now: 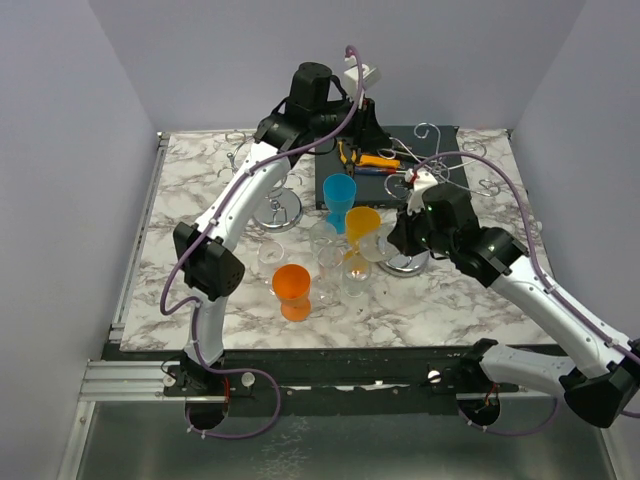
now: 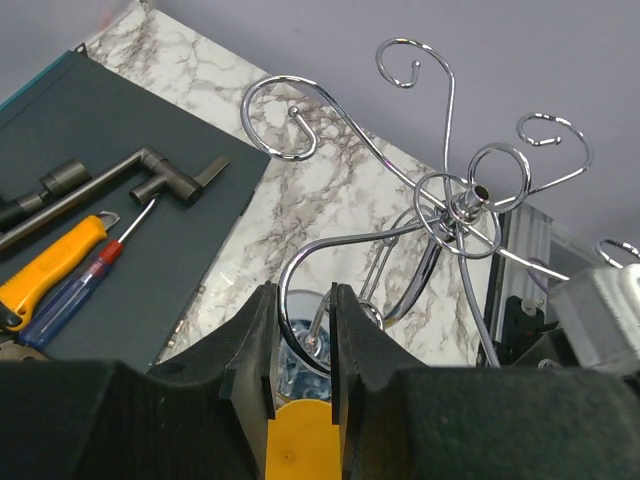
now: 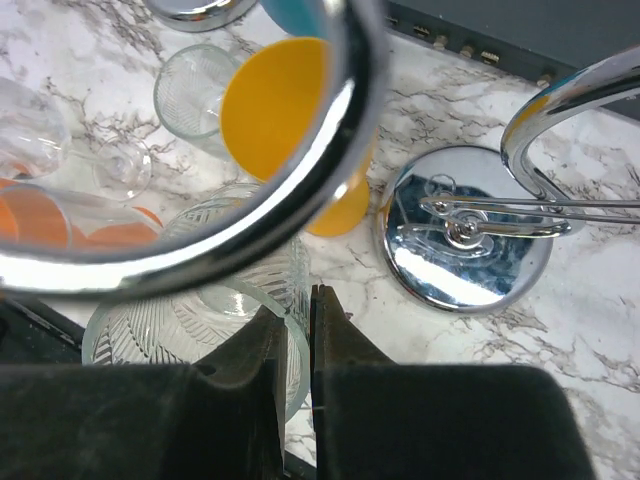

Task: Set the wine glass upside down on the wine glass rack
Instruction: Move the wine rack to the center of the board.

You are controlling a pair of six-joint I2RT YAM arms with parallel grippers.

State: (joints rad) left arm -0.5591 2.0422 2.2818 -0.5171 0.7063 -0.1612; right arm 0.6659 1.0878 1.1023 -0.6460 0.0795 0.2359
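The left gripper (image 2: 300, 350) clamps a curled arm of the chrome rack (image 2: 462, 205); the right gripper (image 3: 298, 312), fingers pinched together, hangs beside the rack's base.

Robot lab, enclosed test cell. Plain pale walls (image 1: 60, 150) box in table (image 1: 190, 180) on left, far and right sides. Tabletop is marble-look sheet. Aluminium rail (image 1: 120, 378) runs along near edge, 2 arms (image 1: 250, 185) bolted to it, purple cables (image 1: 165, 290) looped along them. Dark electronics box at far centre carries tools: screwdriver (image 2: 70, 290), dark metal tool (image 2: 110, 180). Props staged mid-table: 2 chrome racks (image 1: 278, 212), clear glasses (image 1: 330, 262), 3 plastic cups (image 1: 291, 283) in orange, blue, yellow.
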